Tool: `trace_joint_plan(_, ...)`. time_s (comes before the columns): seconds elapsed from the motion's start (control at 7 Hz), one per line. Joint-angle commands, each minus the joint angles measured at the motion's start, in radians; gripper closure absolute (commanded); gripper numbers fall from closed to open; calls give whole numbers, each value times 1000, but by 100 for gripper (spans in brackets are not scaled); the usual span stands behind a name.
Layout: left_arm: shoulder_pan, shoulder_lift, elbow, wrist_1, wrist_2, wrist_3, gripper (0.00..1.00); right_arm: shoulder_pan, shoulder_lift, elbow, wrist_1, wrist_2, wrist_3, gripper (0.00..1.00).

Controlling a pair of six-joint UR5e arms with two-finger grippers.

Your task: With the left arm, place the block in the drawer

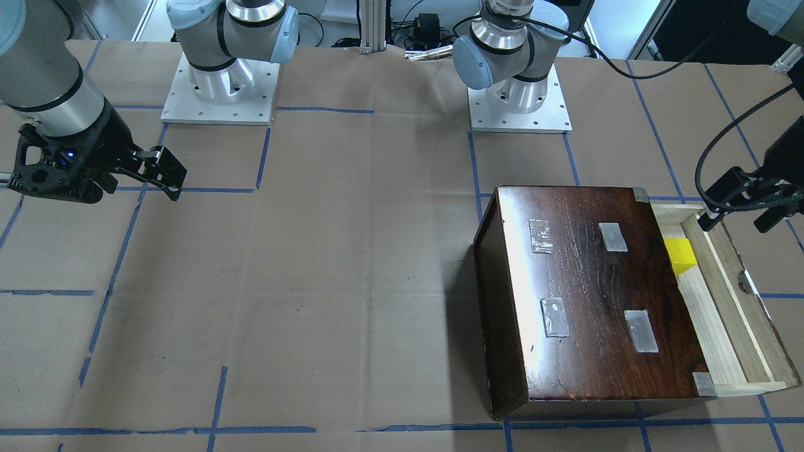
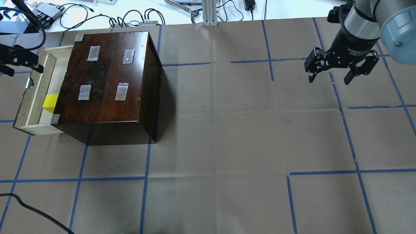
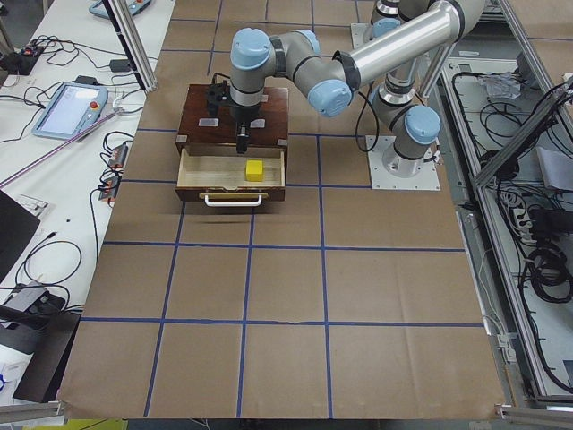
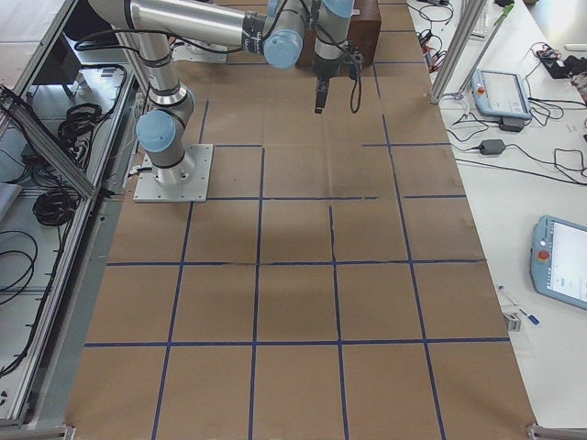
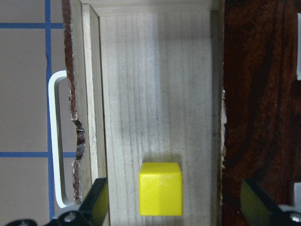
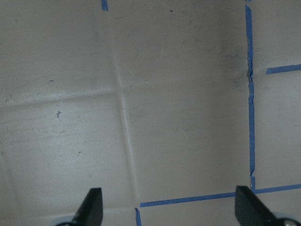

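On the bare pale floor of the drawer, toward 6 o'clock in the left wrist view, the yellow block is seen lying flat, apart from the drawer's front wall at 9 o'clock and from the cabinet at 3 o'clock. The drawer is pulled out of the dark glossy cabinet toward 9 o'clock in the overhead view, and its metal pull is mounted on the chipped front wall.

The left gripper is held above the drawer with its jaws spread wide and nothing between them. The block is not touched by it.

Four clear tape patches are stuck to the cabinet top.

At 2 o'clock in the overhead view, the right gripper is held over the paper-covered table, jaws apart and nothing grasped. Lettering is printed on its wrist but is too small to be read. The table is marked with blue tape lines.
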Motion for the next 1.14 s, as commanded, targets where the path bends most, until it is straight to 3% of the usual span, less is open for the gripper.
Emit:
trace_joint_plan(0.0, -92, 43, -3, -34, 4, -135, 1, 0, 0, 0, 0, 0, 0, 0)
trace_joint_plan(0.43, -284, 58, -9, -36, 27, -405, 1, 0, 0, 0, 0, 0, 0, 0)
trace_joint_plan(1.0, -457, 92, -28, -91, 79, -521, 2, 0, 0, -1, 0, 0, 0, 0)
